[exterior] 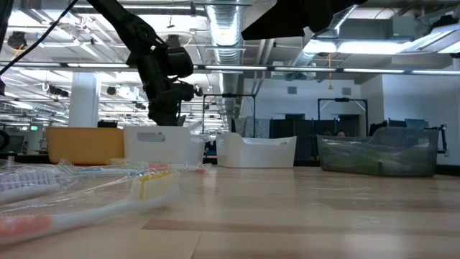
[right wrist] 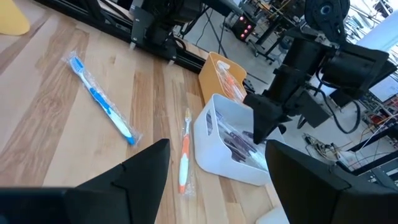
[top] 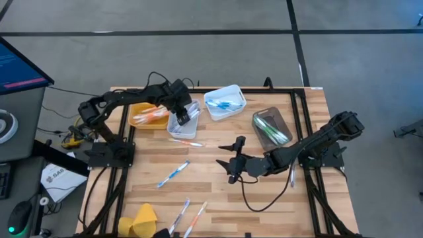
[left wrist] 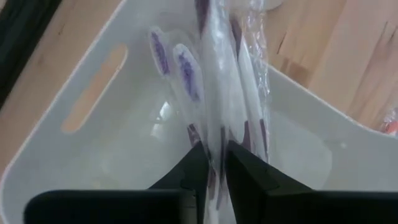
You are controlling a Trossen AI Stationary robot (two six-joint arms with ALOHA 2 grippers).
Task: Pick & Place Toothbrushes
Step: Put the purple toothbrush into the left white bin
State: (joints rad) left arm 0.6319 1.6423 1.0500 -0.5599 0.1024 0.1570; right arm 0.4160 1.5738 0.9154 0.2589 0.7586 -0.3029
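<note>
My left gripper (top: 182, 116) (left wrist: 212, 167) reaches down into a white bin (top: 177, 127) (left wrist: 93, 93) at the table's back, left of centre, and is shut on a purple-and-white toothbrush (left wrist: 217, 106) in a clear wrapper. Several more purple toothbrushes (left wrist: 186, 74) lie in that bin. My right gripper (top: 231, 160) (right wrist: 214, 163) hovers open over the middle of the table, touching nothing. An orange toothbrush (top: 187, 142) (right wrist: 185, 155) and a blue toothbrush (top: 173, 174) (right wrist: 102, 102) lie flat on the wood. My left gripper pinches the wrapped toothbrush's handle (left wrist: 216, 146) between its two fingers. The fingers (left wrist: 193, 171) come from above, slanting down into the bin, and lie along the toothbrush. The toothbrush stretches away from the fingers toward the bin's far rim; whether it rests on the bin's floor I cannot tell.
An orange bin (top: 149, 114) stands left of the white one. A second white bin (top: 225, 101) holds blue toothbrushes, and a clear bin (top: 271, 127) holds green ones. Two more toothbrushes (top: 188, 217) and a yellow lump (top: 139, 221) lie near the front edge.
</note>
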